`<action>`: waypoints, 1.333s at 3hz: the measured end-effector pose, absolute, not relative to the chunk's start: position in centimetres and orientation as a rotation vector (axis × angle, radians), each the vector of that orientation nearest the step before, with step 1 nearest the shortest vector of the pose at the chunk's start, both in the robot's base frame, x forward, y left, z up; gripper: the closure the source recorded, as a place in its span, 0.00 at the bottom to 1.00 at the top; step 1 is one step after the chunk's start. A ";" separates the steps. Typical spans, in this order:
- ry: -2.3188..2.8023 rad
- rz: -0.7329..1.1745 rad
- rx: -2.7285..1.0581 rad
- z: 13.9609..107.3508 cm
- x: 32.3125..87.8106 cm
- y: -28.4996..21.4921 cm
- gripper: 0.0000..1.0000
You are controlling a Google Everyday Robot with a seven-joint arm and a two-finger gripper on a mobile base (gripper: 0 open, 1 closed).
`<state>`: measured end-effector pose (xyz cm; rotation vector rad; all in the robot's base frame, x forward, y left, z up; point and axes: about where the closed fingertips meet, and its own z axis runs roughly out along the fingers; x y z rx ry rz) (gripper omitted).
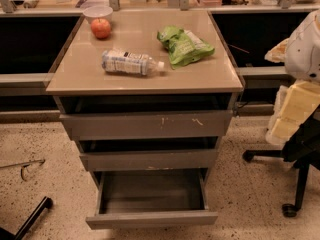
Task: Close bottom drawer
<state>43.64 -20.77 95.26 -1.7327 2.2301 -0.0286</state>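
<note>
Camera view gives you the grey cabinet from the front and above, with the bottom drawer [151, 219] pulled well out toward you, its plain front nearest the lower edge and its shallow grey tray open to sight behind it. Above it, the middle drawer [149, 160] stands out a little, and the top drawer [145, 125], the widest front with pale scratches, stands out slightly too, each with a dark gap over it. Your hand [295, 111] sits at the right edge, a pale yellowish block below the white arm shell, well to the right of the cabinet and touching none of the drawers; you cannot tell whether it is open or closed. On the tabletop [210, 76] a clear bottle [131, 62] lies on its side near the middle, a crumpled green bag [184, 46] just to its right, and a red apple [100, 28] sits at the back left, right against a white bowl [98, 11]. A black chair base [295, 184] stands on the speckled floor below the hand.
</note>
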 end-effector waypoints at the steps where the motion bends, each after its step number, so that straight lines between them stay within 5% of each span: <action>1: 2.216 0.183 -1.719 88.0 43.4 -19.9 0.00; 2: 2.185 0.403 -1.633 78.8 43.5 -18.3 0.00; 4: 2.165 0.544 -1.576 72.0 43.8 -17.7 0.00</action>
